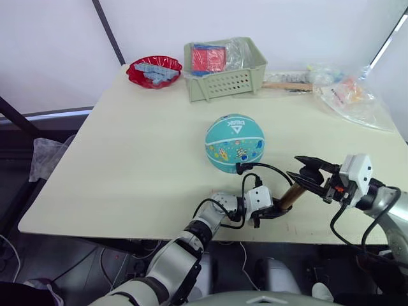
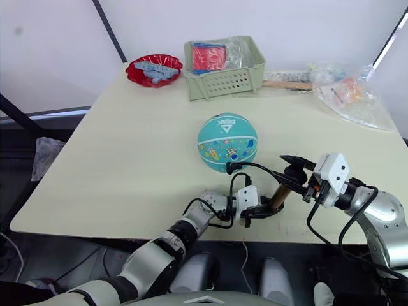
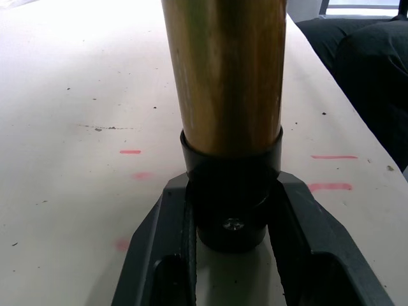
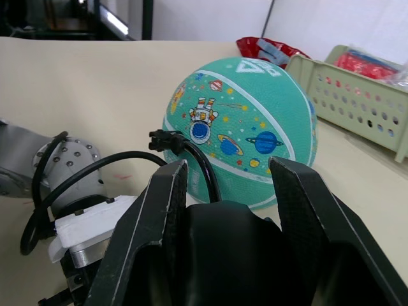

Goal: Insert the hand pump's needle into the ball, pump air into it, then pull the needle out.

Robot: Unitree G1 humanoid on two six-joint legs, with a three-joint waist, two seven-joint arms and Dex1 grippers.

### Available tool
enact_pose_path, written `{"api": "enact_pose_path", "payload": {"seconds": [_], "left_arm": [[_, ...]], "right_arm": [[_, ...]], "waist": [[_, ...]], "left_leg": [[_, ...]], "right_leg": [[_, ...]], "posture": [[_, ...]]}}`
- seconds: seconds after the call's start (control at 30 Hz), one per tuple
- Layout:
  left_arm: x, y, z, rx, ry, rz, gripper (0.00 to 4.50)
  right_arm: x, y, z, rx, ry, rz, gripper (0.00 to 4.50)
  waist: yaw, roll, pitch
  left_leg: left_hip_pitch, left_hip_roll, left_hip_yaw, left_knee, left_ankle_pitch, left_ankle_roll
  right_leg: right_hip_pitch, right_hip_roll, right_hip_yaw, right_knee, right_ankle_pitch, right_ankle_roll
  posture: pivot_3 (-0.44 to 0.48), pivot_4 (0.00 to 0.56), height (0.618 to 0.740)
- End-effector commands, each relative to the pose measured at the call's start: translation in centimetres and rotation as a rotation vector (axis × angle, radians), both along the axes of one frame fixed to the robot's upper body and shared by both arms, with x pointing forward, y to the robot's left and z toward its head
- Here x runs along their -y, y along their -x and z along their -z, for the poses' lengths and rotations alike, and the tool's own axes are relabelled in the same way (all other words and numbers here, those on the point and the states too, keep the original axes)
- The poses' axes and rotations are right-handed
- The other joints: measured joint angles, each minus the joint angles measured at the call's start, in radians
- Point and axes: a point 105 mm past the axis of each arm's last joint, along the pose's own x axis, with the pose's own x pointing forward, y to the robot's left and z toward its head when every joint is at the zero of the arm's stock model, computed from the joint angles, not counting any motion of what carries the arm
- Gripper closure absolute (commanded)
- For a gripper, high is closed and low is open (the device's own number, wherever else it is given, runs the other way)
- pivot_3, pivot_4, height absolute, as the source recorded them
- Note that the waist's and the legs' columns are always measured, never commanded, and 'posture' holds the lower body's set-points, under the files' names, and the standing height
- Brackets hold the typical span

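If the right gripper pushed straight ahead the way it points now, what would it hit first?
Most likely the teal-turquoise ball with cartoon prints, which lies directly beyond the right gripper in its wrist view. The black T-handle sits between its jaws and the thin black hose runs ahead, so depth is uncertain.

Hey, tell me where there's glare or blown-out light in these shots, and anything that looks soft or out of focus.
Left wrist view: the table washes out to white toward the far end, and the hand pump carries a bright streak on its barrel. Right wrist view: the right gripper fingers are soft up close, while the ball stays sharp. Head views: even light, with sheen on the plastic bag.
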Motion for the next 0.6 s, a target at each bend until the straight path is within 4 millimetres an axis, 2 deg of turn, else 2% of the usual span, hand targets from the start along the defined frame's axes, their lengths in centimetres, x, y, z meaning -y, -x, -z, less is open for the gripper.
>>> {"api": "enact_pose_path", "payload": {"seconds": [0.03,0.3,0.47,0.6], "left_arm": [[-2.2,1.8,4.2,-0.11,-0.149,-0.003,3.47],[-2.2,1.8,4.3,-0.112,-0.158,-0.01,3.47],[-2.0,1.8,4.3,-0.112,-0.159,-0.006,3.47],[-1.9,1.7,4.2,-0.111,-0.159,-0.003,3.47]], "right_arm": [[0.6,0.5,-4.6,0.142,-0.039,-0.011,2.96],[1.9,1.6,-10.5,0.249,-0.076,-0.011,2.96],[2.2,2.1,-12.9,0.283,-0.078,-0.014,2.96],[2.1,2.2,-13.9,0.291,-0.087,-0.019,2.96]], "waist": [[0.0,0.001,0.001],[0.001,0.004,0.005],[0.001,0.004,0.005],[0.001,0.004,0.005]], "left_leg": [[0.0,0.0,0.0,0.0,0.0,0.0],[-0.001,-0.001,0.0,0.001,0.0,0.0],[-0.001,-0.001,0.001,0.001,0.0,0.0],[-0.001,-0.001,0.001,0.001,0.0,0.0]], "right_leg": [[0.0,0.0,0.0,0.0,0.0,0.0],[0.0,-0.001,0.0,0.0,0.0,0.0],[0.0,-0.001,0.0,0.0,0.0,0.0],[0.0,-0.001,0.0,0.0,0.0,0.0]], "posture": [[0.0,0.15,0.738],[0.0,0.15,0.738],[0.0,0.15,0.738],[0.0,0.15,0.738]]}}
